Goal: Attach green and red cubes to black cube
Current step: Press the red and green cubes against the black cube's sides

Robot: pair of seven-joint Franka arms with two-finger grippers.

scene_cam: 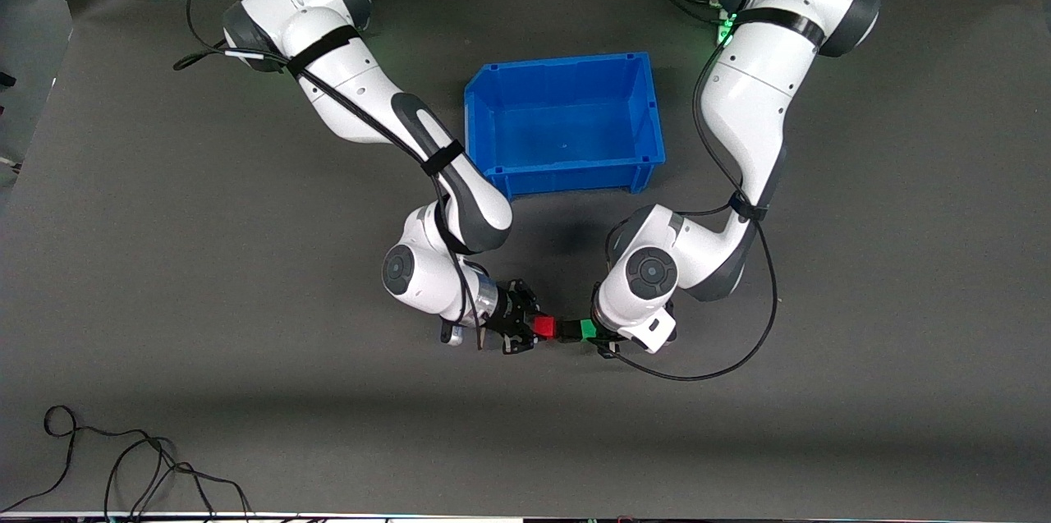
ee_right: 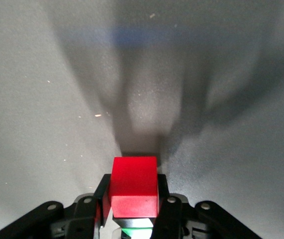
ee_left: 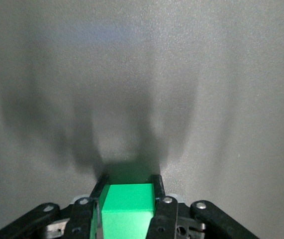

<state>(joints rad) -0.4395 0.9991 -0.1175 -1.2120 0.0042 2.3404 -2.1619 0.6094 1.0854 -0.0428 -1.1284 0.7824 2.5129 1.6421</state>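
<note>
Nearer the camera than the blue bin (scene_cam: 565, 122), the right gripper (scene_cam: 525, 328) clamps the red cube (scene_cam: 543, 328) and the left gripper (scene_cam: 601, 334) clamps the green cube (scene_cam: 588, 329) (each between closed fingers), flanking the black cube (scene_cam: 566, 331).

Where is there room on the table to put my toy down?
Bare mat lies toward each arm's end of the table, and nearer the camera than the cubes. Crowded: the right gripper with the red cube and the left gripper with the green cube meet at the black cube, near the blue bin.
</note>
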